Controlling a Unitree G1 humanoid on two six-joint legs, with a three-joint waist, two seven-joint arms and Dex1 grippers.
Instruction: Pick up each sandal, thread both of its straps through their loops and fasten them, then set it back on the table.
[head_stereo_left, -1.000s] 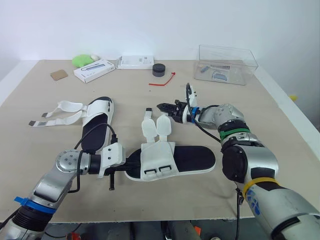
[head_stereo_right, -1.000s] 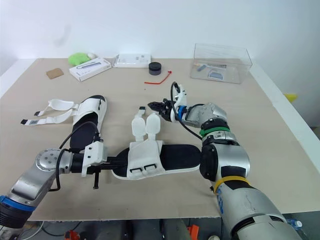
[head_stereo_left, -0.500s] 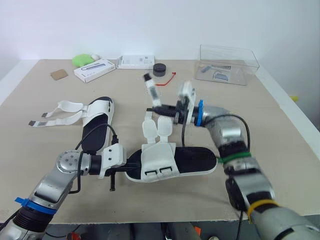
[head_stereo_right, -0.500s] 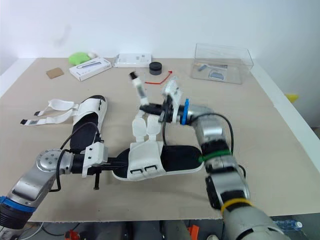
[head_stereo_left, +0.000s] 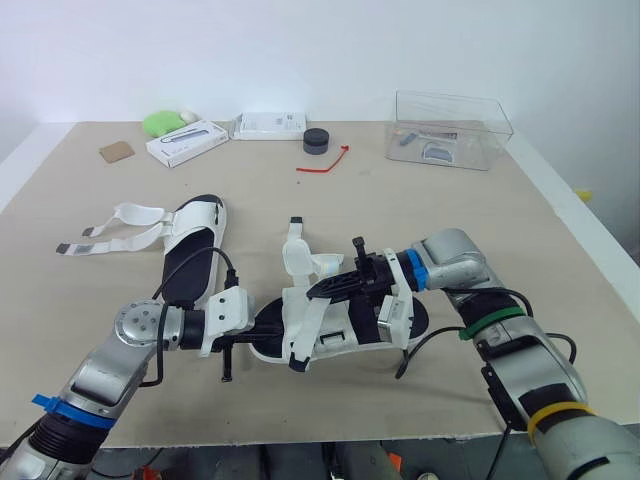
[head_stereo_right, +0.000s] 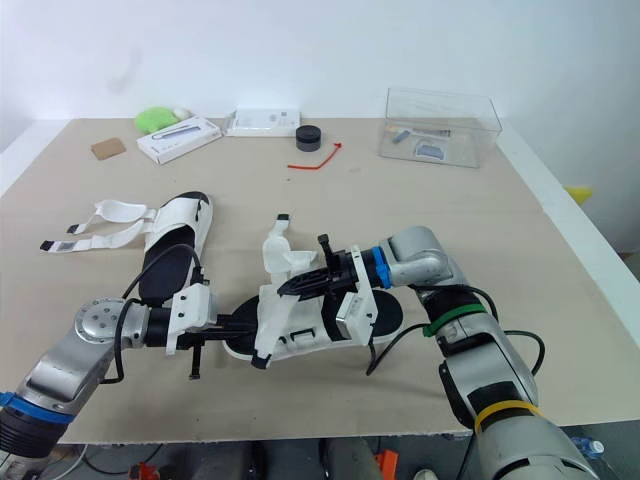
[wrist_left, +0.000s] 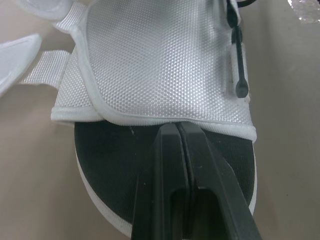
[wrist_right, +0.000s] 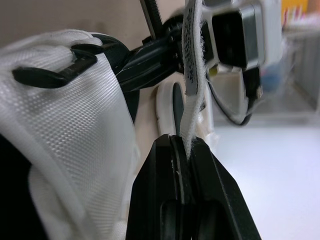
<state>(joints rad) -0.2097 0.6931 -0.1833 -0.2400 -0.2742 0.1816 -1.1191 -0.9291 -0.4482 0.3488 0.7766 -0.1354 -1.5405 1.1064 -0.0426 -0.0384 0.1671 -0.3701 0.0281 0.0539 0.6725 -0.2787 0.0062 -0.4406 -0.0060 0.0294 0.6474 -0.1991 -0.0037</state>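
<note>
The near sandal (head_stereo_left: 345, 328), black sole with a white woven upper (wrist_left: 160, 65), lies at the table's front centre. My left gripper (head_stereo_left: 262, 328) is shut over its sole, tips at the edge of the upper, as the left wrist view shows (wrist_left: 178, 127). My right gripper (head_stereo_left: 318, 291) reaches low across this sandal and is shut on one of its white straps (wrist_right: 192, 75), which bends over the upper and hangs down its front side (head_stereo_left: 300, 340). The other strap (head_stereo_left: 295, 250) stands up behind. A second sandal (head_stereo_left: 195, 250) lies further left, its two straps (head_stereo_left: 110, 228) spread loose on the table.
At the back stand a clear plastic box (head_stereo_left: 452, 130), a small black round object (head_stereo_left: 317, 140), a red tie (head_stereo_left: 322, 160), two white boxes (head_stereo_left: 188, 140) (head_stereo_left: 270, 124), a green object (head_stereo_left: 163, 122) and a brown square (head_stereo_left: 117, 150).
My right gripper took the strap's end behind the sandal, lifted it high, then swung down and forward over the upper, folding the strap across it. The left gripper has kept its place.
</note>
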